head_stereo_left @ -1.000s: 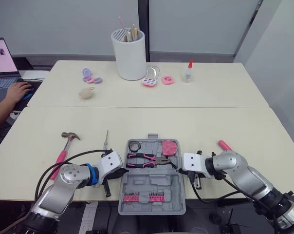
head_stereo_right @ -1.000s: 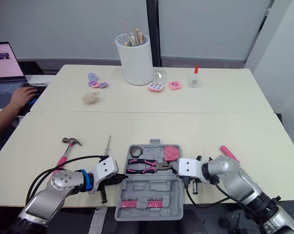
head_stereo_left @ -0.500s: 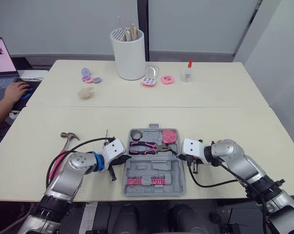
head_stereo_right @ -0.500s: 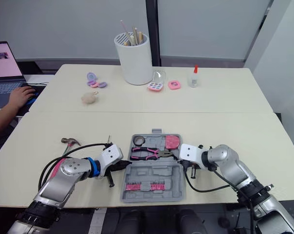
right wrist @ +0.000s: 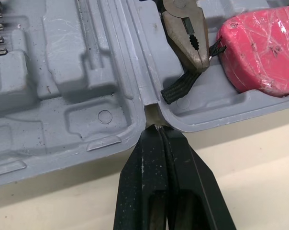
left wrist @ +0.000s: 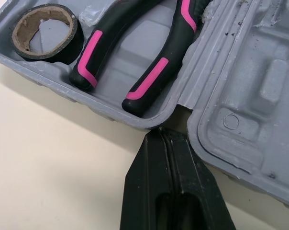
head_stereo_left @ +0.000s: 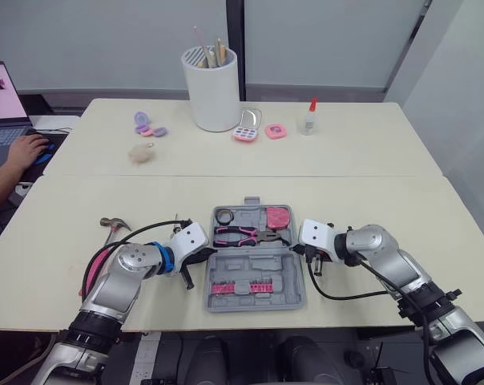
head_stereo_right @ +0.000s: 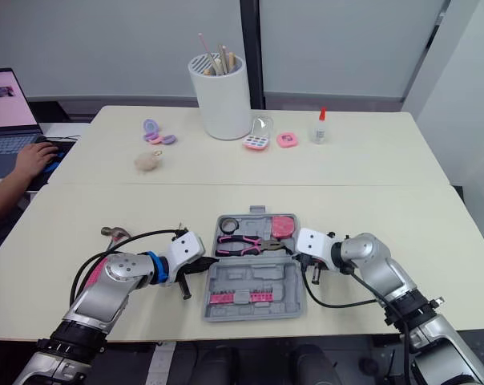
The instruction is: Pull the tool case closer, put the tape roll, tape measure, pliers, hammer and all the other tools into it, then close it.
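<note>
Two cream tables (head_stereo_left: 370,204) butt together lengthwise; behind them, pale grey wall panels (head_stereo_left: 106,40) flank a dark post (head_stereo_left: 235,32).

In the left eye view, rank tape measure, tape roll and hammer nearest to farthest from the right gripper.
1. tape measure, right end of tool case, beside right gripper.
2. tape roll, case's left end.
3. hammer, on the table, leftmost.

Tool case (head_stereo_left: 250,271): plain grey, inside and out.
In the case: pliers (head_stereo_left: 235,236), black grips striped pink, dull metal nose; tape roll (left wrist: 48,26), black over a brown card core; tape measure (right wrist: 259,50), pink-red; bit holder (head_stereo_left: 240,287), pink strip with dark marks.
Left of the case: hammer (head_stereo_left: 114,224), pink handle, dark head.
Under the case: table (head_stereo_left: 370,200), cream.
</note>
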`<action>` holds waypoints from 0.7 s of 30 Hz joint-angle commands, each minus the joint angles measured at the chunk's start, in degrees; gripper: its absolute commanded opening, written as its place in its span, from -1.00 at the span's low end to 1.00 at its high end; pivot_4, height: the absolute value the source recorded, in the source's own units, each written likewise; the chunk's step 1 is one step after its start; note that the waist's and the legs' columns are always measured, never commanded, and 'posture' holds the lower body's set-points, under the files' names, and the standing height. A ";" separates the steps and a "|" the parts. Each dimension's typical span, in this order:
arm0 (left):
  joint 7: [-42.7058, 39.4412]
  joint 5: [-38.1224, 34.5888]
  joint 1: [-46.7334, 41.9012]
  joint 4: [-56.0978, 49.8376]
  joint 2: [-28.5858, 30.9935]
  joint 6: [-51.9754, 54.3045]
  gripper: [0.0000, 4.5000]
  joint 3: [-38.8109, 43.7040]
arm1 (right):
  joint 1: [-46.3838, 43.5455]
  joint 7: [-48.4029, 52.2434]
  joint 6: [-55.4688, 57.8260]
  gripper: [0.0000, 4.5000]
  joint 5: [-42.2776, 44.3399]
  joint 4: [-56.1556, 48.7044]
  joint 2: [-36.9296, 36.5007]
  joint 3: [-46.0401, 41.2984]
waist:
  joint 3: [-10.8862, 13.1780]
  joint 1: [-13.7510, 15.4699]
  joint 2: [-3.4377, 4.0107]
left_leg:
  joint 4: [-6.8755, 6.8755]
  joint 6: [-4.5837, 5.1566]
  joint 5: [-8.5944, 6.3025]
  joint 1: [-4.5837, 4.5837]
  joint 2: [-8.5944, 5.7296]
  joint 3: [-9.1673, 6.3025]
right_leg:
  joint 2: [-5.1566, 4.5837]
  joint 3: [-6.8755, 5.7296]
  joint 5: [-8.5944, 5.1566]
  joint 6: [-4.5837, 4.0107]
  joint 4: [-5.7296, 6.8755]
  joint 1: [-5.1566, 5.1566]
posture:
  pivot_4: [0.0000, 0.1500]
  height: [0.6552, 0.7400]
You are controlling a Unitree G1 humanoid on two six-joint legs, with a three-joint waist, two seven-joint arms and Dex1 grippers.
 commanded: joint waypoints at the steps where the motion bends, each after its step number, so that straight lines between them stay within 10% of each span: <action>1: 0.07 -0.13 -2.18 0.15 -1.41 -2.00 -1.00 -0.94 | -1.32 -0.11 -1.72 -1.00 0.79 -1.98 0.90 -0.82 | 0.00 0.00 0.00 | 0.00 0.00 0.00 0.00 0.00 0.00 | 0.00 0.01 0.00 0.00 0.00 0.00 | 1.00 1.00; 21: -0.07 0.86 -2.90 3.07 -1.21 -3.58 -1.00 -0.65 | -1.25 -0.61 -1.45 -1.00 1.06 -1.72 1.96 -0.60 | 0.00 -0.05 0.00 | 0.00 0.00 0.00 0.01 0.01 0.00 | 0.01 0.00 0.00 0.00 0.00 0.00 | 1.00 1.00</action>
